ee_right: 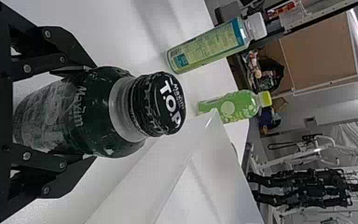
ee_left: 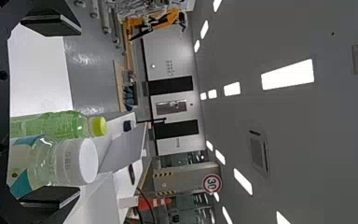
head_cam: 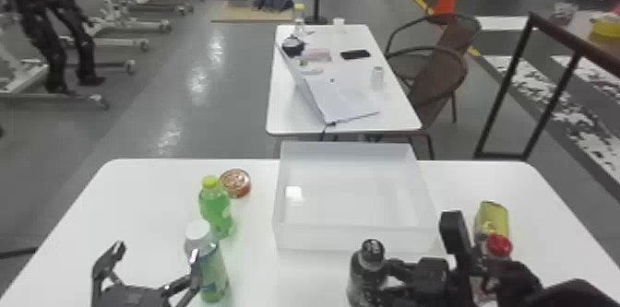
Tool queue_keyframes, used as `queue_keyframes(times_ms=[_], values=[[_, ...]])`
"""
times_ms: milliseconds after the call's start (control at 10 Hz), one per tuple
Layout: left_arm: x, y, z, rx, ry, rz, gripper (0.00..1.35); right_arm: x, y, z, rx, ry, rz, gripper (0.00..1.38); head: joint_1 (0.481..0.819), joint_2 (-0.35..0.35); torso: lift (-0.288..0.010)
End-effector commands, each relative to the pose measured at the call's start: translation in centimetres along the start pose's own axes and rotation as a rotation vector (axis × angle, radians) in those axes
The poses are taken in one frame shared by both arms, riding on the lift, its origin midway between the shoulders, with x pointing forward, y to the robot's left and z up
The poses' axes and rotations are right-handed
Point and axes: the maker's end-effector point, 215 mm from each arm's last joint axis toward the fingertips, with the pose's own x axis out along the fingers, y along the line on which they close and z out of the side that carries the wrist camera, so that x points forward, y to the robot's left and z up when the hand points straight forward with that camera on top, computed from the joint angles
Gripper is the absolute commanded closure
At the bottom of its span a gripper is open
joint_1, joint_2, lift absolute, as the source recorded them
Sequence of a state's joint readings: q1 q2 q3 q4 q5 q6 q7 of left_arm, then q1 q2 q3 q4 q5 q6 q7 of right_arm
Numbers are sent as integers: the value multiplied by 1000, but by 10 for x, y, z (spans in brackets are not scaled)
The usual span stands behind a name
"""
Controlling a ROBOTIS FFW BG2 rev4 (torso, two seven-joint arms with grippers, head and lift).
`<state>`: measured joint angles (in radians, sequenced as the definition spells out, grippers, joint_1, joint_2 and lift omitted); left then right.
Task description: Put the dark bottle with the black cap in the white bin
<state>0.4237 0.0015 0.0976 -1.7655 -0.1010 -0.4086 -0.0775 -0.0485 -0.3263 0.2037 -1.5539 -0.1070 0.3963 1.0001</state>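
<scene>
From the head view, can spot the dark bottle with the black cap [head_cam: 366, 274] on the near side of the white bin [head_cam: 355, 239], outside it, cap up. Got the right gripper [head_cam: 387, 280] clamped on it. Also seeing the left gripper [head_cam: 157, 253] with fingers spread well apart, right beside the white-capped bottle [head_cam: 212, 274]. Just behind that, can make out the green bottle [head_cam: 214, 209] and, past it, a small red tin [head_cam: 236, 183].

In the left wrist view, pretty easy to see the open gap, plus the white-capped and green bottles nearby.

Over in the right wrist view, get a nice look at both fingers pressed against opposite sides of the dark bottle, below its cap, near the bin wall.
</scene>
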Motion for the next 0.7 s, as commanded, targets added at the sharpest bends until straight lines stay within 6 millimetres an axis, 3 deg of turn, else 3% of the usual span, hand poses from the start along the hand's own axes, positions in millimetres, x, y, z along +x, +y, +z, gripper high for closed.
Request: queue_keyframes(times_ms=[0,300,600], values=[[0,3,0,7,-1,3,101,-1,4,16,-4,-19,3,1171,549,0,-100],[2,-3,-1,1,4,-5,101,-9,-3,60,-50,-87,-38,1167,549,0,-100],[4,-8,-1,-9,5,-13,101,-17,-23,94,-113,-132,-83,1167,549,0,-100]])
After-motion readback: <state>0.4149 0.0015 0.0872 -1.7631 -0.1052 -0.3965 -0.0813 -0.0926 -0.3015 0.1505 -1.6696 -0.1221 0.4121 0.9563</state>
